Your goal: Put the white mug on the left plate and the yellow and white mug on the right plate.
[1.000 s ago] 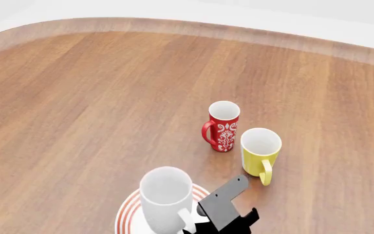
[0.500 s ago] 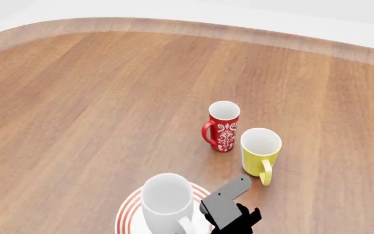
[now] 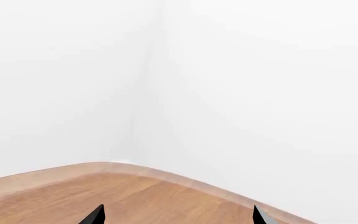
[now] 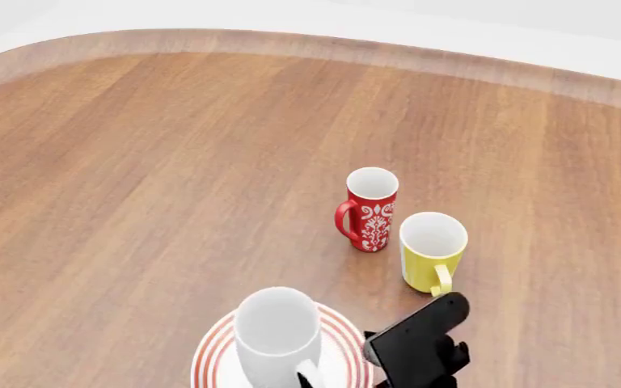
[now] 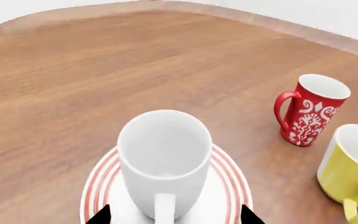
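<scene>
The white mug (image 4: 277,331) stands upright on the left plate (image 4: 216,349), the one with thin red rings, at the near edge of the wooden table (image 4: 159,178). Its handle points toward the robot. The right gripper (image 5: 170,218) sits just near of the mug. Its two black tips are spread wide apart, one on each side of the handle, and they hold nothing.

The yellow and white mug (image 4: 433,252) stands on the bare table, to the right of the plate and a bit farther away. Just beside it, on its far left, stands a red mug with a white pattern (image 4: 369,208).

The left gripper (image 3: 177,218) is up in the air, facing a white wall (image 3: 241,93). Its tips are far apart and empty.
</scene>
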